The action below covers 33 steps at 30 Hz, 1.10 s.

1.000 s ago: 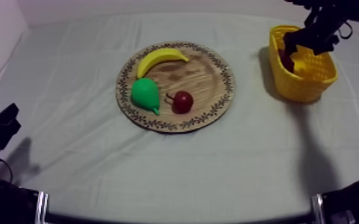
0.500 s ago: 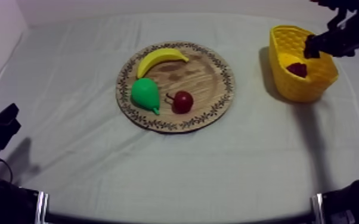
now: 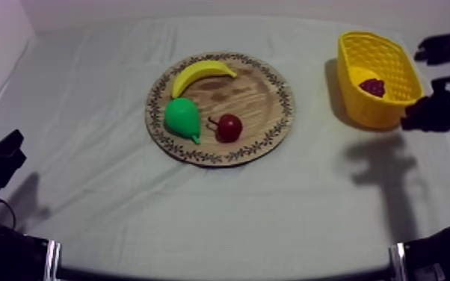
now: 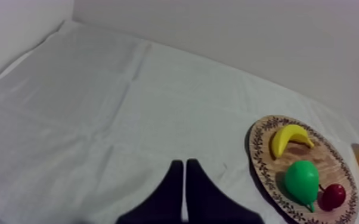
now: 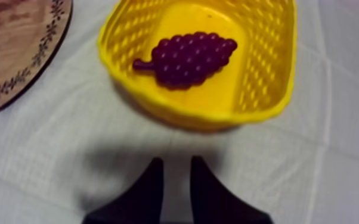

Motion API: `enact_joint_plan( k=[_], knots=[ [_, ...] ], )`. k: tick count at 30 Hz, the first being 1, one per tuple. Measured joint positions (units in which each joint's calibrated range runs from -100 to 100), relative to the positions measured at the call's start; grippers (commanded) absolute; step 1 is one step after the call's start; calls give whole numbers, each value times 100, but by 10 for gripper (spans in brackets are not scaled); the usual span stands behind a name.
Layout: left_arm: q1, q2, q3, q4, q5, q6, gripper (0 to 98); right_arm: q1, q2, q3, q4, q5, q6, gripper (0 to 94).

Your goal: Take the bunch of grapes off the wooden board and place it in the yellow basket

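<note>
The dark purple bunch of grapes [image 3: 372,87] lies inside the yellow basket [image 3: 362,112] at the table's far right. In the right wrist view the grapes [image 5: 188,58] rest on the floor of the basket [image 5: 217,119], free of any finger. My right gripper [image 3: 410,119] hovers just off the basket's near right side. Its fingers [image 5: 176,162] stand a little apart over the cloth with nothing between them. My left gripper [image 3: 10,146] rests low at the left edge, fingers together as a narrow wedge [image 4: 185,164].
The round wooden board [image 3: 250,93] sits mid-table with a banana [image 3: 198,75], a green pear [image 3: 182,118] and a small red fruit [image 3: 229,128] on it. The left wrist view takes in the board [image 4: 325,161] across bare cloth.
My right gripper has let go of the grapes and drawn back out of the basket toward the near right. Its fingers have narrowed. The left arm has not moved.
</note>
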Motion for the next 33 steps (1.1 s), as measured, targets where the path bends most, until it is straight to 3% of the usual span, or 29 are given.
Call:
enact_joint_plan(
  k=[4,13,25,29,33],
  knots=[
    [0,0,0,0,0,0,0,-45,-992,852,-60,17,28,14],
    [0,0,0,0,0,4,0,-224,-3325,2384,307,338,-364,4],
    [0,0,0,0,0,1,0,-48,-5173,2606,443,381,-865,5],
    [0,0,0,0,0,1,0,29,-5413,2606,452,372,-610,4],
    [0,0,0,0,0,1,0,65,-5557,2613,452,326,-106,3]
  ],
)
